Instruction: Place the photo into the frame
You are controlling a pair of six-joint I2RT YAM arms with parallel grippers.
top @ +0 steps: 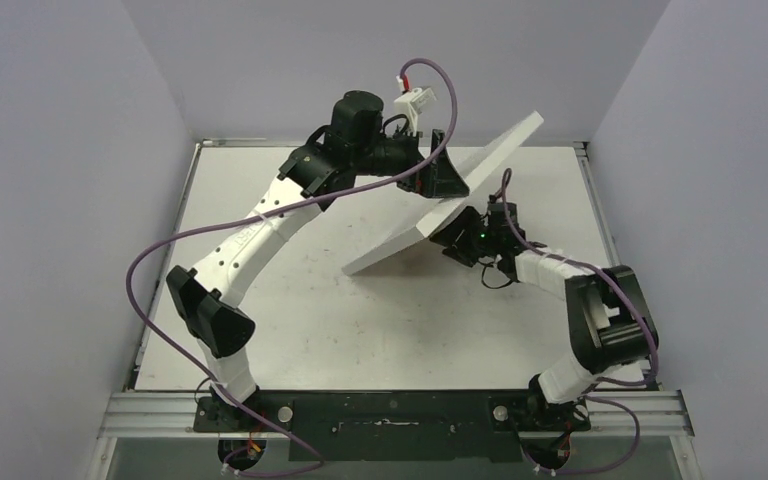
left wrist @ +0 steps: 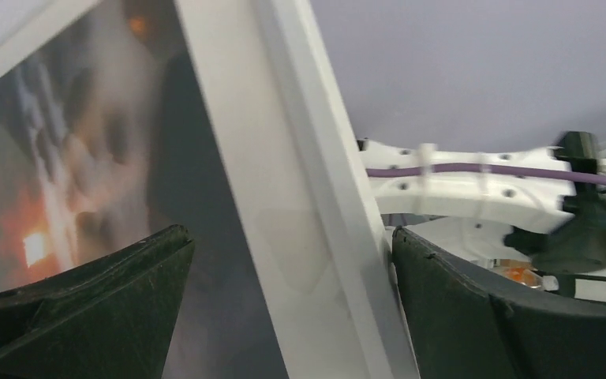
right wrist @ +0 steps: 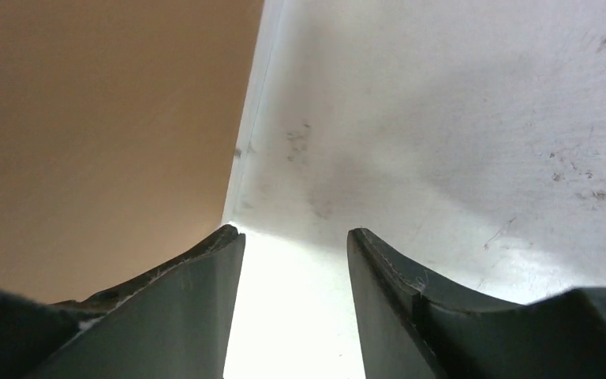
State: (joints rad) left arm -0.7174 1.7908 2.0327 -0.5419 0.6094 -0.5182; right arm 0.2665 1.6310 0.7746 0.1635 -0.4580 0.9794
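The white frame (top: 410, 235) is tilted up, its near-left corner on the table and its far-right corner high. My left gripper (top: 452, 178) is open around the frame's upper left edge. In the left wrist view the frame's white border (left wrist: 284, 197) runs between my left gripper's (left wrist: 288, 237) two fingers. The sunset photo (left wrist: 55, 189) shows behind the border, inside the frame. My right gripper (top: 457, 238) is under the frame's lower right edge, open and empty. In the right wrist view my right gripper (right wrist: 293, 233) has its left fingertip beside the frame's brown back board (right wrist: 87, 118).
The white table (right wrist: 458, 118) lies under the raised frame, scuffed and in its shadow. Grey walls stand close on the left, right and far sides. A metal rail (top: 390, 405) runs along the near edge by the arm bases.
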